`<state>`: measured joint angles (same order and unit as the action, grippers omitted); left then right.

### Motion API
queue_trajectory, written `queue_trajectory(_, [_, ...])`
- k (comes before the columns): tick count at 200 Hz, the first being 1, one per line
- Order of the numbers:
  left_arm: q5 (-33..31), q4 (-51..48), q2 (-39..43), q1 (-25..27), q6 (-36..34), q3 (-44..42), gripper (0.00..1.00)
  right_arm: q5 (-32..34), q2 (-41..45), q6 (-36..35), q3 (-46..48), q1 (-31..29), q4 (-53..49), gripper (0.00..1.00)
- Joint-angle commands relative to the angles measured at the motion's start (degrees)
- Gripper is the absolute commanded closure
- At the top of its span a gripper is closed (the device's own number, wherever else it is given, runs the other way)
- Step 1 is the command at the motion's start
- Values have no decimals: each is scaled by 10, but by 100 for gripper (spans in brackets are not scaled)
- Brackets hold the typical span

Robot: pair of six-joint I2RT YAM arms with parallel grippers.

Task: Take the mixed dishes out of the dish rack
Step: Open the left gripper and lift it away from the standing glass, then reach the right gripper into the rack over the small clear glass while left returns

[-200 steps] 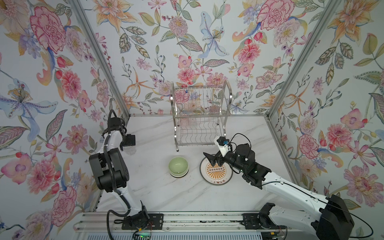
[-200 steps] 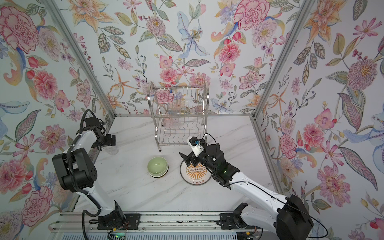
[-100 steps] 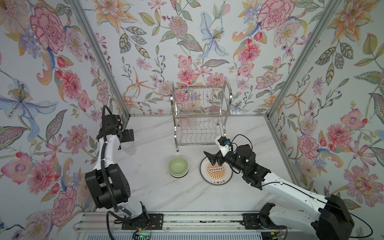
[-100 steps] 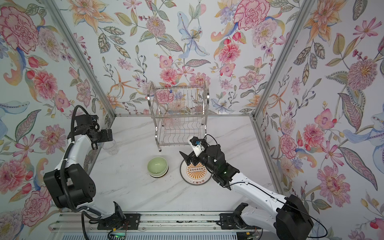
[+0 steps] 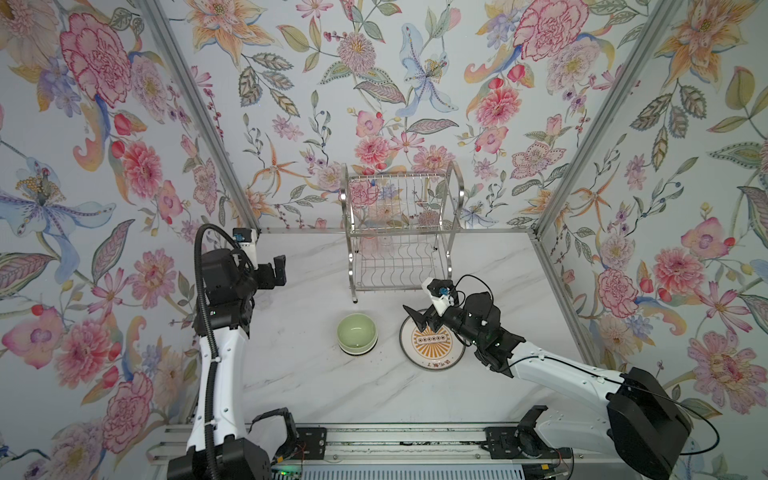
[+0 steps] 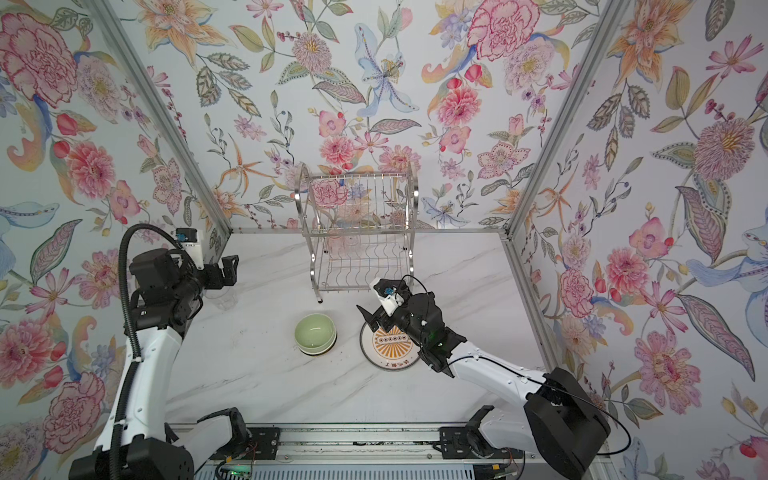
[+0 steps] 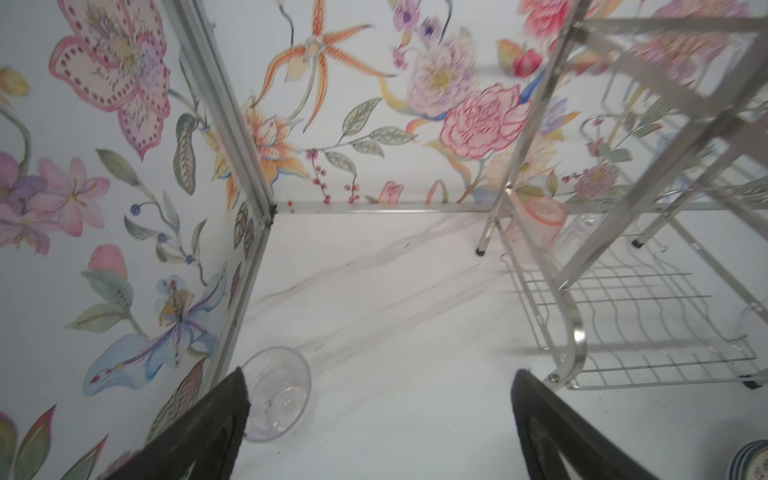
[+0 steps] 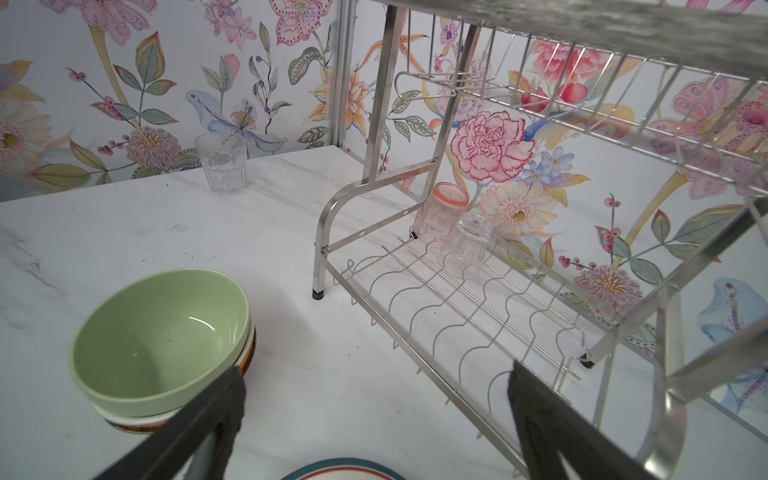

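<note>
Right wrist view looked into the two-tier shiny silver wire dish rack (image 8: 498, 291). Its lower shelf held a small pink cup (image 8: 441, 214) and a small clear cup (image 8: 467, 245), both upside down and side by side at a back corner. The right gripper (image 8: 374, 415) had its black fingers (image 8: 208, 424) spread wide with nothing between them.

In both top views the rack (image 5: 401, 232) (image 6: 357, 232) stood at the back of the white marble table (image 5: 316, 382), against the flowered rear wall. A round green bowl (image 5: 357, 332), nested on other bowls, sat in front of the rack. Near it, not touching, lay a white plate with an orange sunburst (image 5: 432, 345). The right gripper (image 5: 419, 320) hovered over that plate's far edge.

The left gripper (image 5: 274, 272) was well to the left of the rack, jaws also wide apart and empty. In the left wrist view an upright clear ribbed tumbler (image 7: 276, 395) stood on the table close to the side wall, just beside one finger (image 7: 216, 428).
</note>
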<state>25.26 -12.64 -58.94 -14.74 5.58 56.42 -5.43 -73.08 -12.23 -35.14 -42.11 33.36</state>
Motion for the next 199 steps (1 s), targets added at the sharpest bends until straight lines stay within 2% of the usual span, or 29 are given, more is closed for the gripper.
queue_trajectory(1, [107, 118, 42, 20, 16, -61, 1, -19, -33, -33, -10, 6, 63, 1])
queue_trajectory(43, [169, 189, 91, 62, 27, -154, 1, -47, -116, -46, -42, 26, 118, 0])
queue_trajectory(59, [132, 219, 103, 106, 22, -187, 1, -59, -150, -45, -56, 34, 143, 0])
queue_trajectory(81, [98, 246, 113, 171, -24, -221, 1, -54, -197, -25, -76, 47, 194, 1])
queue_trajectory(108, [47, 248, 99, 219, -65, -233, 1, -71, -252, -23, -118, 70, 204, 3])
queue_trajectory(137, [43, 286, 83, 246, -76, -252, 1, -96, -312, -12, -165, 91, 213, 3])
queue_trajectory(158, [8, 314, 63, 261, -66, -264, 1, -109, -356, -6, -206, 104, 215, 3])
queue_trajectory(199, [15, 334, 36, 278, -73, -271, 1, -137, -437, -19, -287, 119, 211, 4])
